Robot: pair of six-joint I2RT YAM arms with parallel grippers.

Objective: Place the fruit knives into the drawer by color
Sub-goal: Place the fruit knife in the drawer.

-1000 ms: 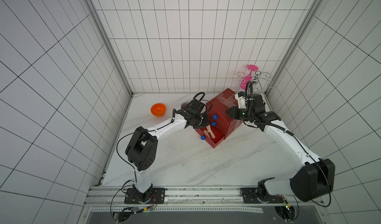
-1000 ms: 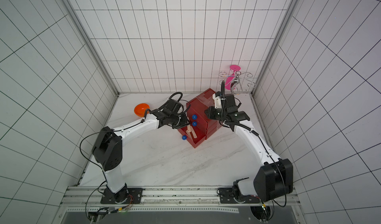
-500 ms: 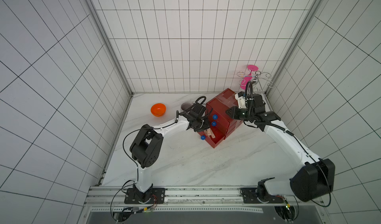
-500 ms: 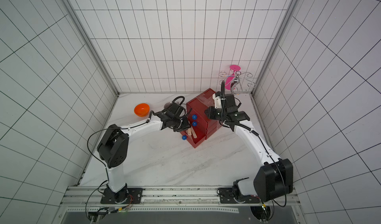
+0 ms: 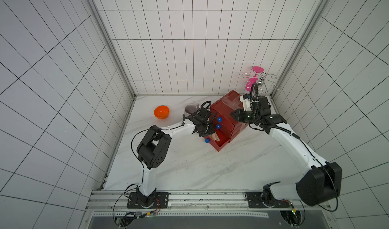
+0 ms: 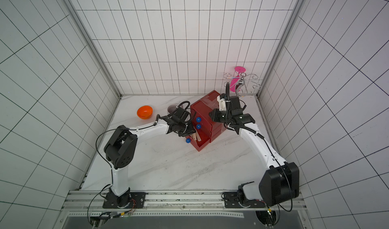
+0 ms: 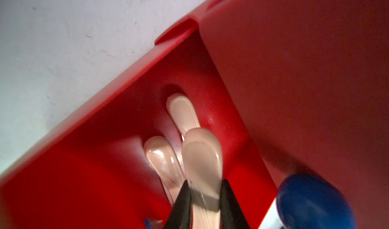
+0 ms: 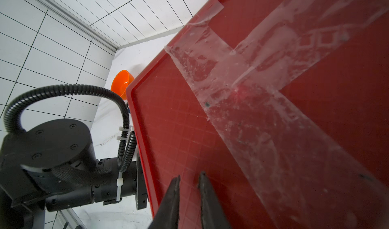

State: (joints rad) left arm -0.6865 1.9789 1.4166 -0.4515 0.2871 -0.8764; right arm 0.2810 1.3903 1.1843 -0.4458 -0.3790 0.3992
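In a top view the left claw (image 5: 210,132) reaches into the bottom drawer (image 5: 220,147), which is pulled out of the red chest (image 5: 224,110). In the left wrist view it pinches a peach knife (image 7: 202,154) just above two peach knives (image 7: 182,112) lying in that drawer; we should lower it, then release. In the right wrist view the right claw (image 8: 189,182), barely parted and empty, is at the chest's taped top; we would brace the chest with it.

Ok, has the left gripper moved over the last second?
Yes. In a top view the left gripper, shut on a peach knife, has slid away from the mug, toward the open bottom drawer; the red chest stayed put.
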